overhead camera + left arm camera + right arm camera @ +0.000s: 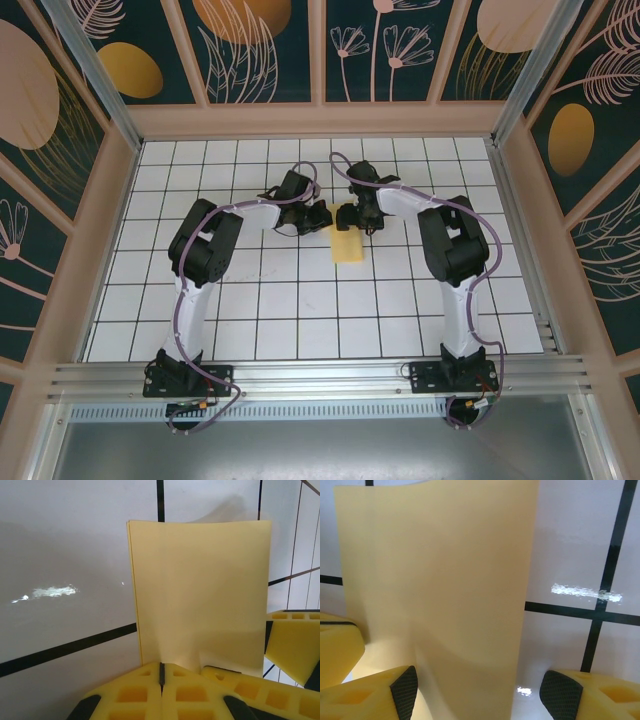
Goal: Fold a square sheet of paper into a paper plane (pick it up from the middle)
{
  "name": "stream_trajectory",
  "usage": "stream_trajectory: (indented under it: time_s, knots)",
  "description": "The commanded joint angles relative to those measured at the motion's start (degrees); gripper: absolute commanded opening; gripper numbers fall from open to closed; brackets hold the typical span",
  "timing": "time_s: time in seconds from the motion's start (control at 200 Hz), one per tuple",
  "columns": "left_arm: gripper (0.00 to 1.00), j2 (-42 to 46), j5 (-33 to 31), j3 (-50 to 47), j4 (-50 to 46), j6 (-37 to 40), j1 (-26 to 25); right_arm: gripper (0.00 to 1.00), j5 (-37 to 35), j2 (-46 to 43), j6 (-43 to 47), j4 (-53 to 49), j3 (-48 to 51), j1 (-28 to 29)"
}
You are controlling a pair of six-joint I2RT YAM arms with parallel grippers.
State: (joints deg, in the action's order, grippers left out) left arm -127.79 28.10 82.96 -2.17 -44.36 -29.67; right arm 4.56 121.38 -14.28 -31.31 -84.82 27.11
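Note:
The square sheet of paper (348,245) lies in the middle of the tiled table, folded over into a yellow rectangle; a doubled edge runs down its left side in the left wrist view (200,585). My left gripper (322,218) is shut, its yellow foam fingertips (145,680) pressed together against the paper's near edge (161,672). Whether paper is nipped between them I cannot tell. My right gripper (365,215) stands open astride the same end of the paper (440,580), with one dark pad (405,690) over the sheet and the other pad (561,695) over bare tile. The paper buckles slightly here.
The white grid table (260,300) is boxed in by pale wooden walls (95,250) on three sides, with a metal rail (320,378) at the near edge. Both arms reach in from their bases and meet at the centre, their fingers almost touching.

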Motion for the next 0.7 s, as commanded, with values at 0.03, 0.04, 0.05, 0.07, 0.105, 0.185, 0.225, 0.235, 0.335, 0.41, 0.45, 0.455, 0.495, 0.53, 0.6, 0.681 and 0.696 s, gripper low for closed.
stream_trajectory:
  time_s: [0.03, 0.04, 0.05, 0.07, 0.105, 0.185, 0.225, 0.235, 0.335, 0.41, 0.45, 0.455, 0.495, 0.53, 0.6, 0.681, 0.696]
  knots:
    - [0.0, -4.72, -6.41, -2.09, -9.49, 2.33, 0.14, 0.74, 4.54, 4.72, -3.16, 1.56, 5.0, -0.86]
    - [0.0, -4.81, -6.52, -2.1, -9.51, 2.43, 0.14, 0.74, 4.75, 4.14, -3.52, 1.77, 4.94, -0.91]
    - [0.0, -4.9, -6.69, -2.16, -9.62, 2.54, 0.12, 0.74, 4.98, 3.47, -3.84, 1.97, 5.06, -1.09]
    - [0.0, -5.07, -6.94, -2.25, -9.81, 2.67, 0.14, 0.75, 5.42, 1.94, -4.43, 2.48, 5.22, -1.3]
    - [0.0, -5.27, -7.61, -2.47, -10.04, 2.74, 0.14, 0.75, 6.16, -0.62, -5.64, 3.49, 5.52, -1.77]
    - [0.0, -5.73, -8.95, -3.18, -10.18, 2.71, 0.16, 0.75, 7.13, -5.52, -7.43, 4.93, 5.54, -2.71]
    - [0.0, -6.04, -9.34, -3.48, -10.22, 2.78, 0.14, 0.76, 7.2, -7.58, -7.68, 5.42, 5.56, -2.98]
    - [0.0, -6.06, -9.41, -3.54, -10.2, 2.72, 0.14, 0.76, 7.21, -8.05, -7.75, 5.52, 5.61, -3.02]
    - [0.0, -6.51, -10.14, -3.99, -10.22, 2.56, 0.14, 0.73, 8.08, -11.5, -8.13, 6.96, 6.38, -3.52]
    - [0.0, -6.58, -10.97, -4.21, -10.47, 2.37, 0.14, 0.66, 10.94, -13.27, -8.51, 8.98, 7.51, -3.73]
    - [0.0, -6.6, -11.27, -4.21, -10.77, 2.35, 0.14, 0.59, 12.64, -14.14, -8.63, 10.48, 8.21, -3.73]
    - [0.0, -6.6, -11.33, -4.21, -10.8, 2.39, 0.18, 0.58, 12.83, -14.23, -8.64, 10.65, 8.33, -3.69]
    - [0.0, -6.69, -11.6, -4.29, -10.92, 2.34, 0.14, 0.51, 14.81, -15.03, -8.86, 12.43, 9.13, -3.72]
    - [0.0, -6.69, -11.74, -4.45, -11.01, 2.24, 0.14, 0.44, 16.25, -15.06, -8.9, 13.23, 9.23, -3.71]
    - [0.0, -6.9, -11.88, -4.47, -11.1, 2.09, 0.14, 0.29, 18.75, -13.29, -9.1, 12.75, 8.06, -3.71]
    - [0.0, -7.29, -12.14, -4.31, -11.36, 1.86, 0.14, 0.16, 21.46, -9.67, -9.31, 11.3, 6.13, -3.71]
    - [0.0, -7.34, -12.18, -4.3, -11.36, 1.77, 0.15, 0.14, 22.1, -9.09, -9.28, 11.15, 5.79, -3.72]
